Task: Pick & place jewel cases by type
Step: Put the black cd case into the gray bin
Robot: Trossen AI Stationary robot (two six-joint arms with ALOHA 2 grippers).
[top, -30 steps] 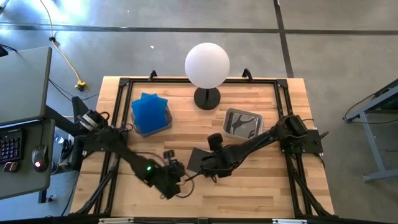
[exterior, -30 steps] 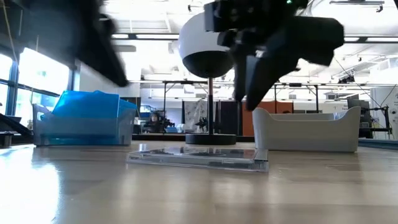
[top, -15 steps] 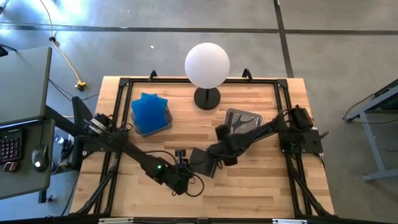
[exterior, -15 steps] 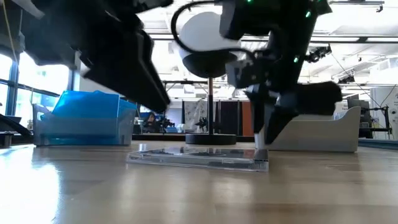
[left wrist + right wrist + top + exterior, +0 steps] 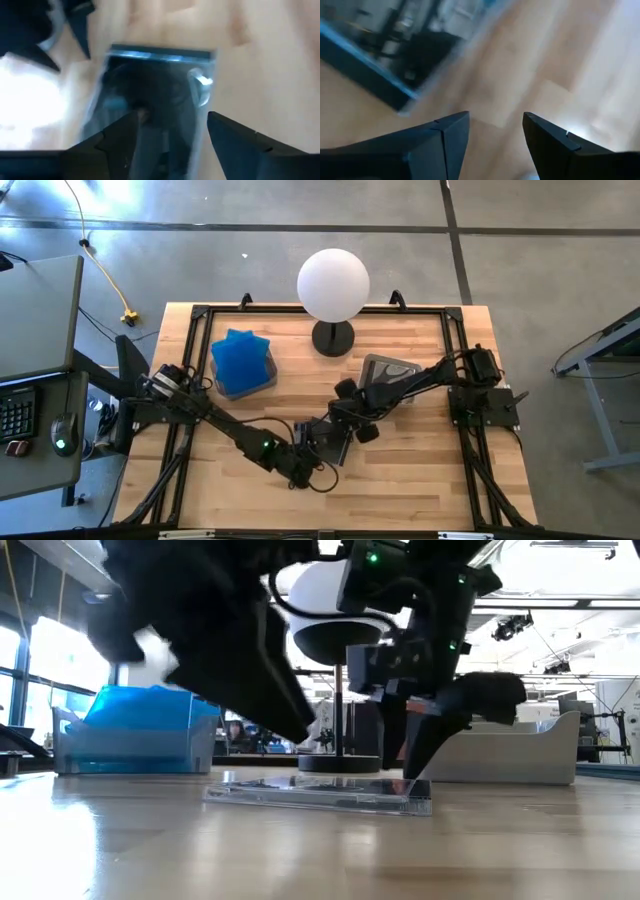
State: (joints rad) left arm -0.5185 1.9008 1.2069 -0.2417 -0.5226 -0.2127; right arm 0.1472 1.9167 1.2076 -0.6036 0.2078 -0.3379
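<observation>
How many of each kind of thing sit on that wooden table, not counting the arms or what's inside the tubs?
Grey tubs: 2
Dark flat case lying loose on the table: 1
Globe lamp: 1
Total: 4

The left pincer point(image 5: 170, 131) stands open over a dark jewel case point(image 5: 150, 95) lying on the wooden surface point(image 5: 260, 60).

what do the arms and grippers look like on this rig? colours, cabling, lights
Both arms are dark, near-black, jointed links. The left arm carries a green indicator light and a looping black cable near the wrist. The left gripper and the right gripper each have two dark, flat, wedge-shaped fingers. No markings legible.
</observation>
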